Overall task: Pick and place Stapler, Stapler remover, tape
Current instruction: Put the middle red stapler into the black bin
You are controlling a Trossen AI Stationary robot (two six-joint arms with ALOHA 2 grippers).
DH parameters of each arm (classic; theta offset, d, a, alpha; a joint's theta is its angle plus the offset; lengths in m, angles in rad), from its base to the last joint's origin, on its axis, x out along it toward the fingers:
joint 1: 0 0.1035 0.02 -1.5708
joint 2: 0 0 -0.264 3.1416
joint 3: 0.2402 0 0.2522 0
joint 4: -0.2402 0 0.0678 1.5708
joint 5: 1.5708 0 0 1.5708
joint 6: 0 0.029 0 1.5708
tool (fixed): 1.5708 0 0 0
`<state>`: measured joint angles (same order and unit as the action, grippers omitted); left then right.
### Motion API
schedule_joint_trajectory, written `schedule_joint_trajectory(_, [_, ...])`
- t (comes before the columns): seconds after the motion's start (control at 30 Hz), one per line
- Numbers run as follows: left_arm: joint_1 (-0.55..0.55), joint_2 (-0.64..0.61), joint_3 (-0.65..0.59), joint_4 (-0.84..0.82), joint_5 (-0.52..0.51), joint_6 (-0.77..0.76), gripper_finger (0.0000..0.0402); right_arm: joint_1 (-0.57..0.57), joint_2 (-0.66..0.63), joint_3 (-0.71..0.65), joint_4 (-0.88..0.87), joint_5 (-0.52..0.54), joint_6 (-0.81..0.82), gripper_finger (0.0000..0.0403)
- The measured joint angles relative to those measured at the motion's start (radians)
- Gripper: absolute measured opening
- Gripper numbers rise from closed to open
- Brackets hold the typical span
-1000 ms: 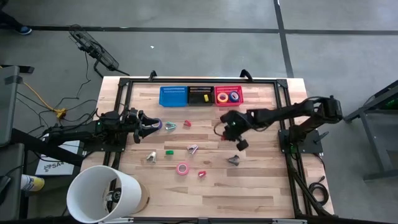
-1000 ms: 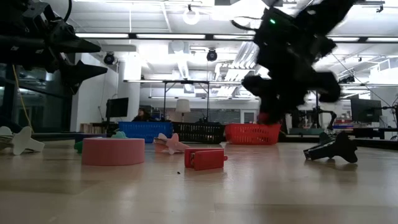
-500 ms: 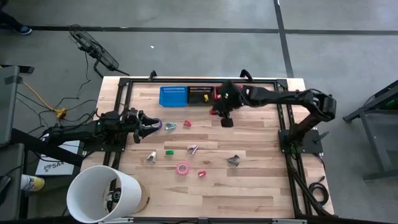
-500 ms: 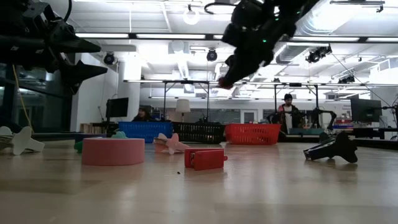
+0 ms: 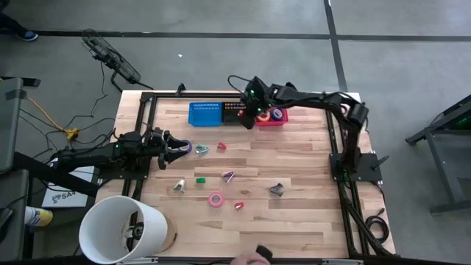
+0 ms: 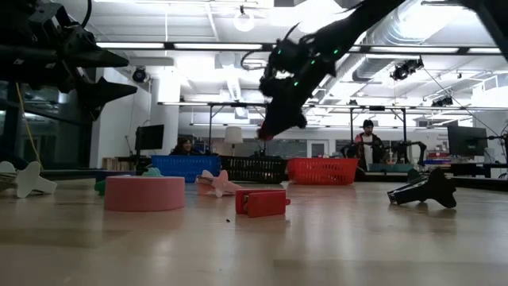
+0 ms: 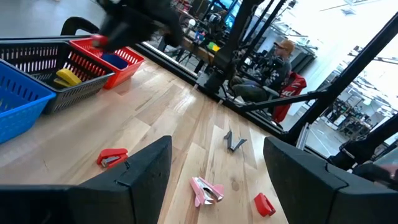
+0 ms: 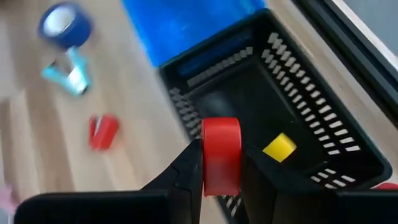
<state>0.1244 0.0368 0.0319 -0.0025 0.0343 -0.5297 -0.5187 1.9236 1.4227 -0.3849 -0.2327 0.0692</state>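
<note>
The right tool (image 5: 255,114) hangs above the black basket (image 5: 237,112) at the far edge of the worktop (image 5: 309,213), clenched on a small red stapler (image 8: 221,155) gripped between its fingers. A yellow piece (image 8: 278,147) lies inside that basket, which sits between the blue basket (image 5: 204,112) and the red basket (image 5: 274,115). The pink tape roll (image 5: 215,199) lies on the worktop. The left tool (image 5: 179,149) waits released near the left edge, beside a purple tape roll (image 5: 187,146).
</note>
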Motion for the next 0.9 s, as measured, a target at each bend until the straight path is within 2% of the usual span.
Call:
schedule_joint_trajectory(0.3, [0.0,0.0,0.0,0.0,0.0,0.0,0.025,-0.046,0.133,0.126,-0.023,-0.078,0.249,0.0072])
schedule_joint_trajectory(0.47, [0.0,0.0,0.0,0.0,0.0,0.0,0.025,-0.058,0.174,0.147,-0.025,-0.164,0.35,0.0072])
schedule_joint_trajectory(0.6, [0.0,0.0,0.0,0.0,0.0,0.0,0.025,-0.066,0.178,0.148,-0.029,-0.164,0.399,0.0072])
schedule_joint_trajectory(0.73, [0.0,0.0,0.0,0.0,0.0,0.0,0.025,-0.069,0.178,0.148,-0.047,-0.111,0.407,0.0076])
schedule_joint_trajectory(0.9, [0.0,0.0,0.0,0.0,0.0,0.0,0.025,-0.069,0.178,0.148,-0.048,-0.09,0.429,0.0116])
